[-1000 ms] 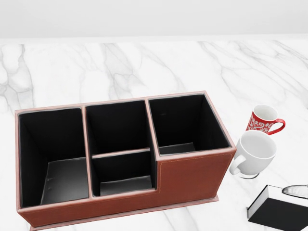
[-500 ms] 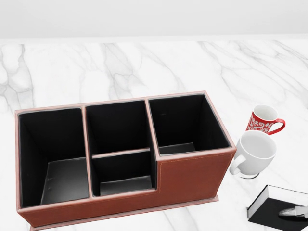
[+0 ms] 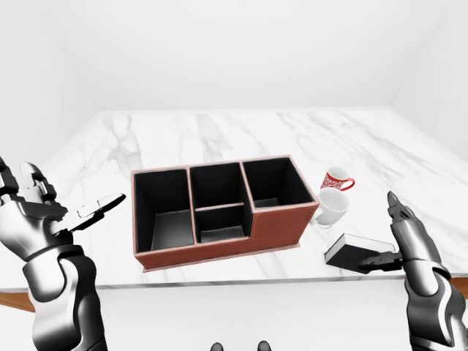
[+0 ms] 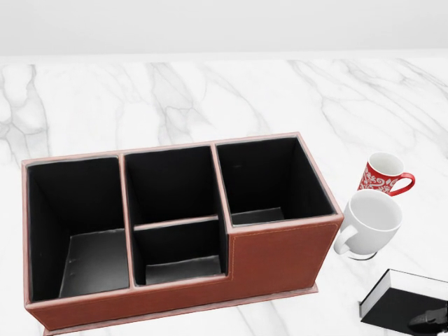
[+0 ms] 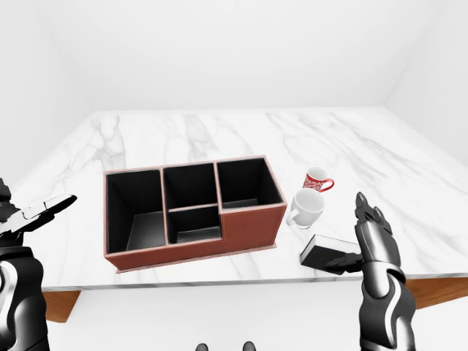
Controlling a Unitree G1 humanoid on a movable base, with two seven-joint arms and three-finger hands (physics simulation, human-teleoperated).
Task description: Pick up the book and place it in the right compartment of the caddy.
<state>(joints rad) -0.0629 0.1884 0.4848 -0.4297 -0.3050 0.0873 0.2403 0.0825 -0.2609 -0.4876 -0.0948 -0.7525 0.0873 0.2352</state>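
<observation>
The book (image 3: 360,253) lies at lower right of the left-eye view, right of the caddy (image 3: 219,210); the right hand (image 3: 404,238) touches it, fingers open; the left hand (image 3: 51,210) is open too.

1. I see a white marble table (image 3: 219,131) with grey veining filling most of the head view; in the eye views a brown wooden edge shows under its near corners.
2. A red mug (image 4: 381,173) with a white pattern stands upright toward the right of the head view.
3. A plain white mug (image 4: 371,222) sits just below it, upright, the two nearly touching.
4. Pale, bare walls (image 3: 234,51) rise behind the table.
</observation>
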